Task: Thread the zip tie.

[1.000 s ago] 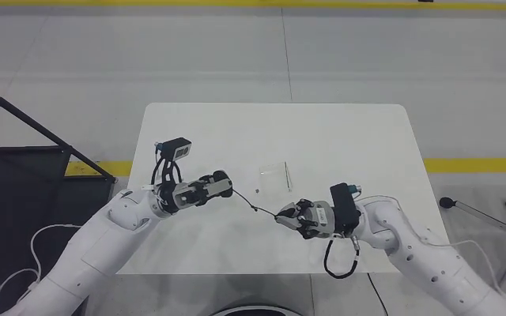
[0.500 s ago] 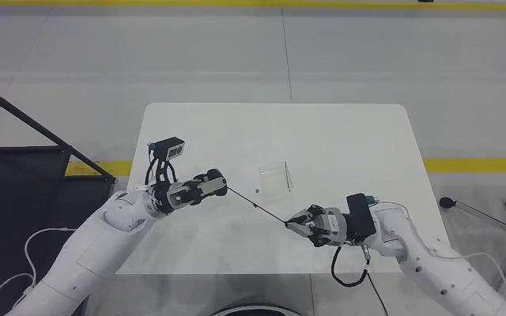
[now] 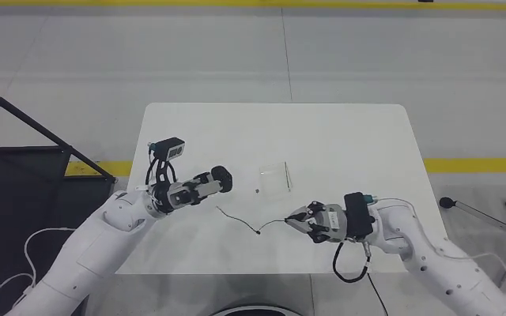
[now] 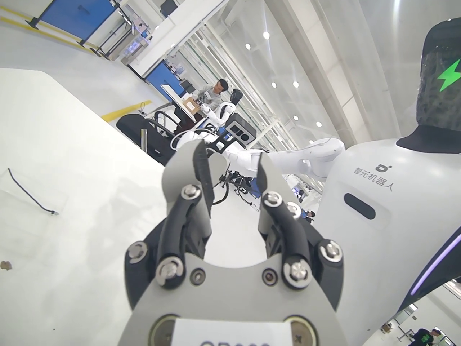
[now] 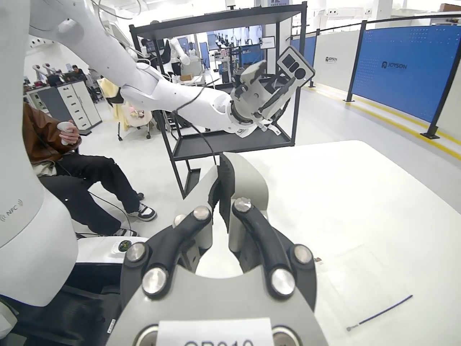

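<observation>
Top view: right gripper [image 3: 290, 220] clamped on zip tie [image 3: 258, 232] end; left gripper [image 3: 224, 178] apart.

zip tie [image 3: 259, 232] tip hidden in right pincer [image 3: 292, 222]

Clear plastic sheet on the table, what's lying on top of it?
A thin black spare zip tie lies along one edge of the clear sheet. Through it only white table shows; nothing looks hidden underneath.

We see a white table [image 3: 356, 134]; on it lies a clear plastic sheet [image 3: 271, 170] carrying a short black zip tie [image 3: 288, 175], with a small dark speck [image 3: 258, 190] just beside the sheet.
</observation>
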